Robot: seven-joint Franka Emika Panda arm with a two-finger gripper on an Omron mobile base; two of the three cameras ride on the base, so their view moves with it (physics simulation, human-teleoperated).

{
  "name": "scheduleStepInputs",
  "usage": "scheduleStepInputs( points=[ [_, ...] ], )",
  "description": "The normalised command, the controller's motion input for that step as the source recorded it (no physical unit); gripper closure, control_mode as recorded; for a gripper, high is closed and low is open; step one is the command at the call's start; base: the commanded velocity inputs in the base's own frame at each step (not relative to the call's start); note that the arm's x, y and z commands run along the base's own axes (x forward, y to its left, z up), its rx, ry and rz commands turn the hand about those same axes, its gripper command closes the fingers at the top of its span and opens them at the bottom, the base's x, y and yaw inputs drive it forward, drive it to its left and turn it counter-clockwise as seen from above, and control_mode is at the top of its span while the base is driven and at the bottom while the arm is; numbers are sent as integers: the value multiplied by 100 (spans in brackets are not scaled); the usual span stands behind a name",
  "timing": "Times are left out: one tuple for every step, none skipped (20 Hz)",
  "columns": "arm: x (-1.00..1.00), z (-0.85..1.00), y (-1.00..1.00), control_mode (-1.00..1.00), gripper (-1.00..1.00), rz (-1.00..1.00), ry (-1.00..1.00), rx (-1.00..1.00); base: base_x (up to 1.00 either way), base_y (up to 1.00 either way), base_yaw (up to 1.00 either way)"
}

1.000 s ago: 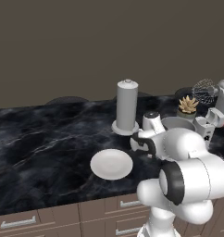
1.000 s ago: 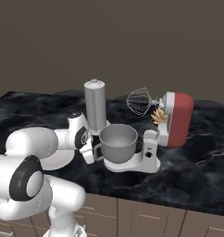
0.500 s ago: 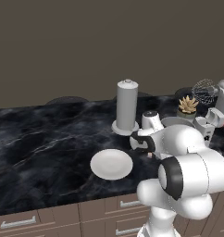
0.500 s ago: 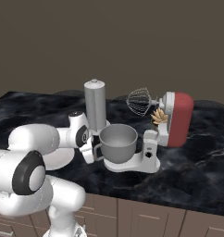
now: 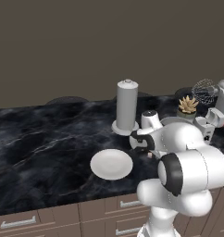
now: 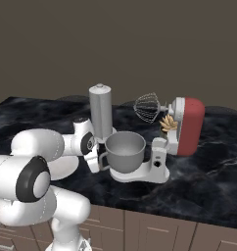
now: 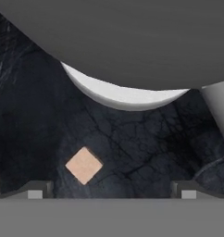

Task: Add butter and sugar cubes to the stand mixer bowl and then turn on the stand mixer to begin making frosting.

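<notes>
One tan sugar cube [image 7: 84, 165] lies on the black marble counter, just ahead of my left fingertip [image 7: 37, 190] and inside the span of the jaws. My gripper [image 7: 111, 192] is open and holds nothing. It hangs low over the counter [image 5: 142, 149], between the white plate [image 5: 111, 164] and the grey stand mixer bowl [image 6: 124, 149]. The bowl's grey wall [image 7: 132, 41] and the mixer's white base [image 7: 123, 95] loom close ahead. The stand mixer [image 6: 189, 125] has its red head tilted back and its wire whisk [image 6: 147, 108] raised. The butter is out of view.
A tall grey cylinder [image 5: 127, 106] stands on the counter behind the plate, close to my hand. A small potted plant [image 5: 188, 104] sits behind the mixer. Cabinet drawers [image 5: 21, 222] run below the counter's front edge.
My hand has eased slightly forward over the counter beside the bowl. The jaws stay open, and the bowl, plate and mixer have not moved.
</notes>
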Motion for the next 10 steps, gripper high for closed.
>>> scheduleStepInputs(
  points=[
    [0,-5,0,-100,-100,0,1,0,0,0,0],
    [0,-8,0,-100,-100,0,0,0,0,0,0],
    [0,-10,0,-100,-100,0,0,0,0,0,0],
    [0,-14,0,-100,-100,0,0,0,0,0,0],
    [0,-16,0,-100,-100,0,1,0,0,0,0],
    [0,-16,0,-100,-100,0,3,0,0,0,0],
    [5,-13,0,-100,-100,0,6,0,0,0,0],
    [2,-10,0,-100,-100,0,3,0,0,0,0],
    [0,-8,0,-100,-100,0,1,0,0,0,0],
    [3,-7,0,-100,-100,0,3,0,0,0,0]
  ],
)
